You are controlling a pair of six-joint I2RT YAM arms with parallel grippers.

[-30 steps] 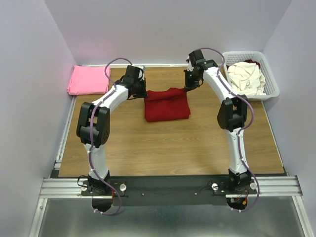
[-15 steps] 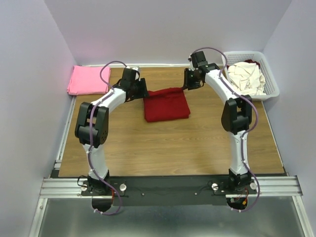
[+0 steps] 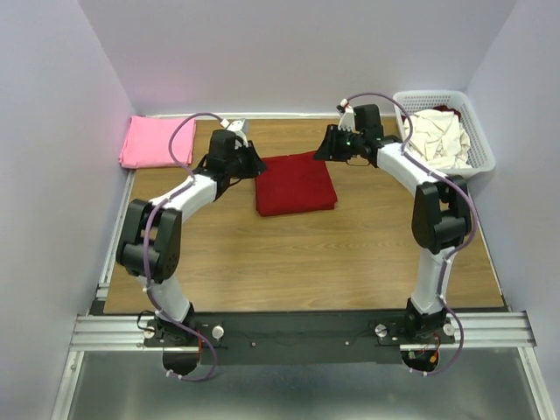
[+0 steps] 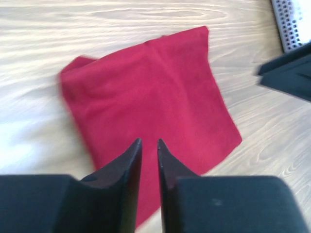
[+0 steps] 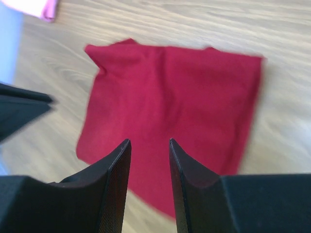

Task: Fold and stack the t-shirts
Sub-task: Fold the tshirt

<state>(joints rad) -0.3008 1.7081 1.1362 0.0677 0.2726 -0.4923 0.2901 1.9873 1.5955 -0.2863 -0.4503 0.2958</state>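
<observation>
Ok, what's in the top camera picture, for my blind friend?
A folded dark red t-shirt lies on the table, the left end effector and right end effector near its far corners. Pink t-shirt far left; cream t-shirts in a basket far right.

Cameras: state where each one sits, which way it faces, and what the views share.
Top external: above and behind the bases, looking down at the table; the left arm and right arm show whole.
Left wrist: on the left arm, looking down past the left gripper at the red shirt.
Right wrist: on the right arm, looking down past the right gripper at that shirt; the pink shirt is at top left.
Shared: all three show the red shirt.
</observation>
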